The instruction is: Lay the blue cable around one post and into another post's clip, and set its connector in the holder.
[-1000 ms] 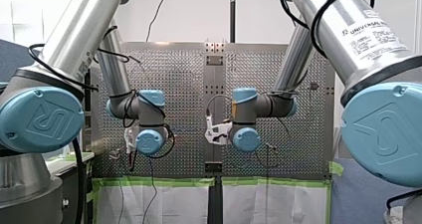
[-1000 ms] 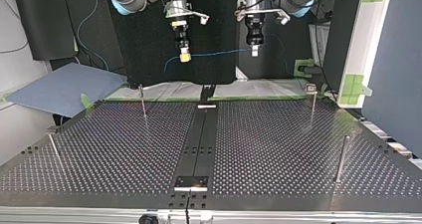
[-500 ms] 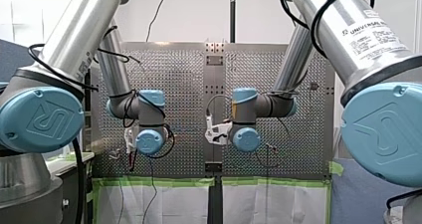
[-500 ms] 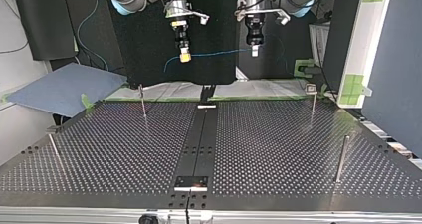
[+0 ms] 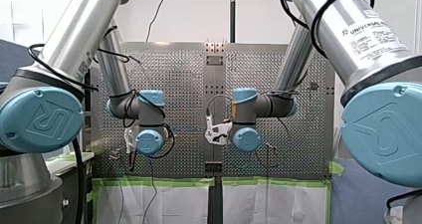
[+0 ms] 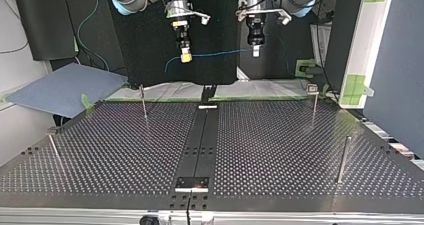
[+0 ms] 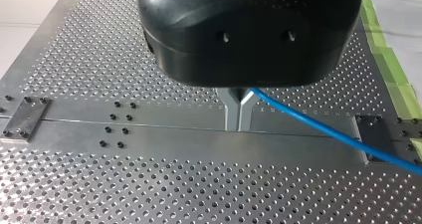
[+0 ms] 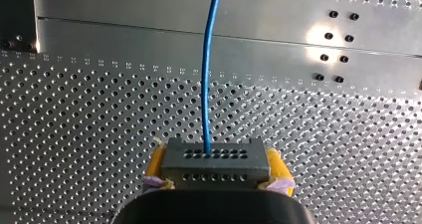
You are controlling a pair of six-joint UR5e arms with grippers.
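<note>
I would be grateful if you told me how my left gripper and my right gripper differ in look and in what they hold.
My left gripper has bare metal fingers; my right gripper has yellow pads. My left gripper pinches the thin blue cable itself, fingers nearly touching; my right gripper clamps the dark connector, pads set wide apart. Both are shut, above the perforated table, on the same cable.

Top view: cable [image 6: 220,53] spans from my right end effector [image 6: 185,58] at left, connector [image 8: 213,162] between its fingers [image 8: 156,160], to my left end effector [image 6: 255,51] at right, both over the tabletop [image 6: 280,155]; centre strip [image 6: 200,140] flanked by far-left post [image 6: 143,101], far-right post [image 6: 314,105], near-left post [image 6: 54,147], near-right post [image 6: 342,159].
</note>
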